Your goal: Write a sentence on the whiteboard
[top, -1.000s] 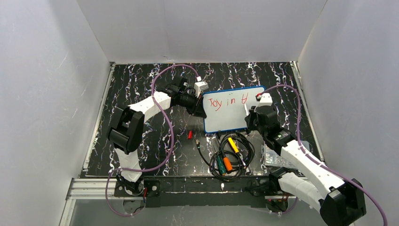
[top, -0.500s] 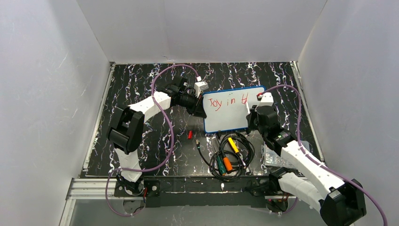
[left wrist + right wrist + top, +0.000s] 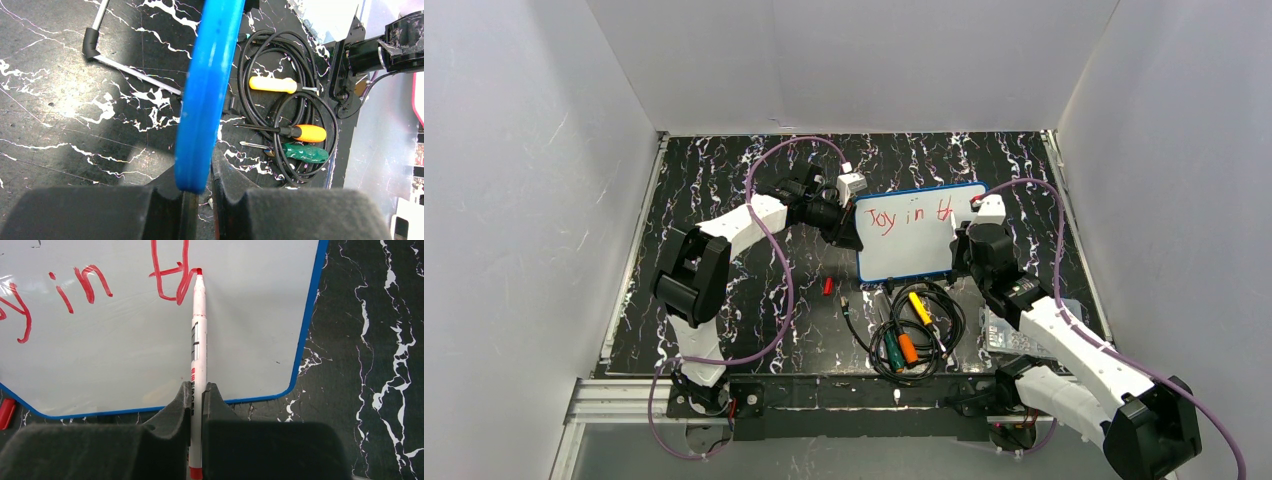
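Blue-rimmed whiteboard (image 3: 904, 255), red sentence (image 3: 909, 214) "Joy in.." unfinished; L fingers (image 3: 160, 197) pinch it, R fingers (image 3: 177, 412) clamp marker (image 3: 198, 340).

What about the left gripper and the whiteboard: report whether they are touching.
Touching. The left wrist view shows the blue rim of the whiteboard pinched between the two dark fingers of the left gripper, which press against it on both sides.

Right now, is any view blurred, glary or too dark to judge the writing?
Top external: evenly lit, the sentence small but legible on the whiteboard. Left wrist: board's blue rim fills mid-frame, soft; left gripper dark and blurred. Right wrist: marker and strokes sharp; right gripper out of focus.
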You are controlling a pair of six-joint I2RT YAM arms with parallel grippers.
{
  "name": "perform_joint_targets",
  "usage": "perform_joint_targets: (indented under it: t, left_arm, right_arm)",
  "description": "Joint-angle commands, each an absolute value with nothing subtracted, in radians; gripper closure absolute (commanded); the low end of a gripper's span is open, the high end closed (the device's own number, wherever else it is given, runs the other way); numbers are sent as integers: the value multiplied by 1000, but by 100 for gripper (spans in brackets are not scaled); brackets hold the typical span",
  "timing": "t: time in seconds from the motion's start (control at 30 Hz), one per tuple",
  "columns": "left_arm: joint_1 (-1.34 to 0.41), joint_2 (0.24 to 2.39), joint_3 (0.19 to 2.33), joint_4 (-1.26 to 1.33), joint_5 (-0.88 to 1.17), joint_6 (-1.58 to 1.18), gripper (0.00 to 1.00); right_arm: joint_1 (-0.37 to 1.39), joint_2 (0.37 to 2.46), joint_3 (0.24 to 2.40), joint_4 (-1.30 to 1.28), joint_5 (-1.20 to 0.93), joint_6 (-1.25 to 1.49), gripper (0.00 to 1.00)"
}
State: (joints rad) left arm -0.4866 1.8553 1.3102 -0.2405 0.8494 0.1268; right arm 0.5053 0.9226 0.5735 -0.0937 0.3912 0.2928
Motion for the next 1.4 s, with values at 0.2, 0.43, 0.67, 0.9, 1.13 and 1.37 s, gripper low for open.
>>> perform_joint_targets:
  t: [0.2,0.43,0.67,0.9,1.13,1.37]
  left_arm:
    - [-489,1805,1337,-265,830,156,100]
    - [-488,1803,1337,-266,831,154,100]
    - [-488,1800,1335,-265,830,155,100]
    - [-488,1798,1336,-265,830,154,100]
    - [-488,1799,1335,-265,830,155,100]
    - [-488,1802,1336,-265,830,156,100]
  right_arm:
    - [502,895,540,-121,357,347,99]
    - [502,864,533,-148,356,359,99]
    - [502,815,567,-151,395,334,99]
    - [502,863,599,-110,439,295,99]
    - [502,908,599,-51,443,263,99]
    - [502,927,597,-65,505,267,99]
